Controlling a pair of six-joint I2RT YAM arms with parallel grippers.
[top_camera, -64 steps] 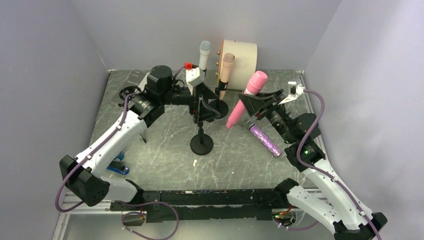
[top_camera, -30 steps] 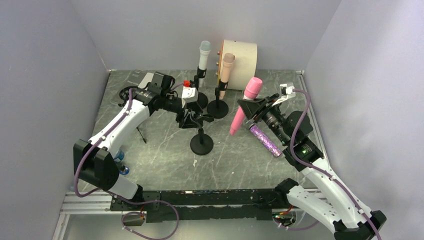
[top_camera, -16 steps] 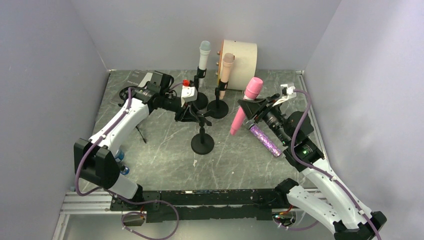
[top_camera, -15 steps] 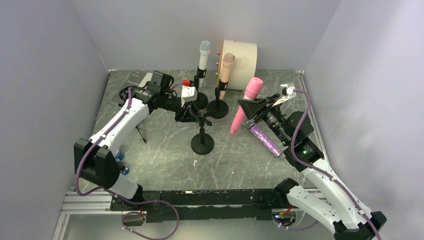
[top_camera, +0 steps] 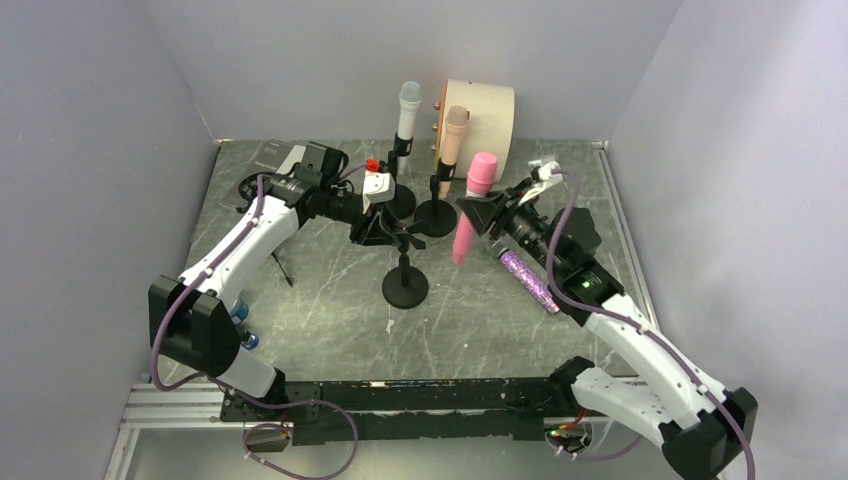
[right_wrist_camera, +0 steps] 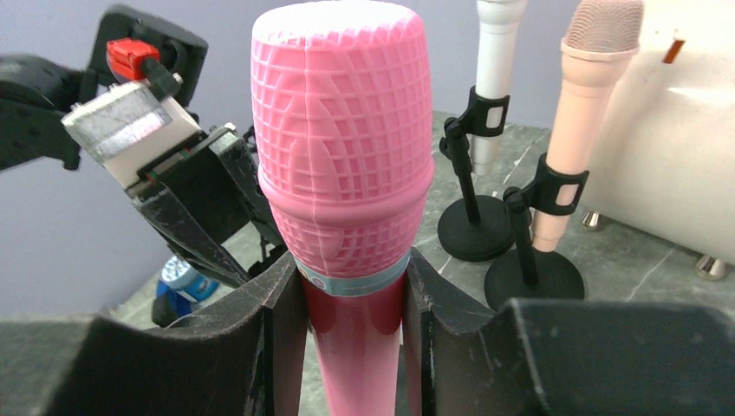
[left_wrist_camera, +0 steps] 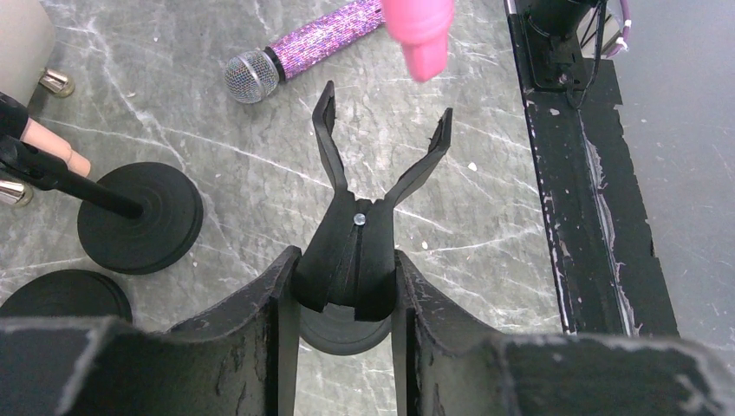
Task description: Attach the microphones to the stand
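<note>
Alignment of mic to clip was what the coming move turned on. The left hand (left_wrist_camera: 344, 282) was pinched partway closed on the tail of the clip (left_wrist_camera: 355, 234). The clip's two prongs stood spread, opening away from that hand. The right hand (right_wrist_camera: 351, 295) was clamped round the pink mic (right_wrist_camera: 347, 147) just below its head. It carried the mic head up, long axis near upright and tipped a little.

The mic's butt end hung ahead of the left hand, just past the prong tips and a touch off to one side, apart from them. By my judgement the right hand would need to bring the shaft in toward the left hand, between the prongs.

The purple mic (left_wrist_camera: 334, 39) lay on the tabletop (left_wrist_camera: 485, 217) farther ahead of the left hand. The white mic (top_camera: 408, 105) and peach mic (top_camera: 455, 135) stood already clipped, off to that hand's side.
</note>
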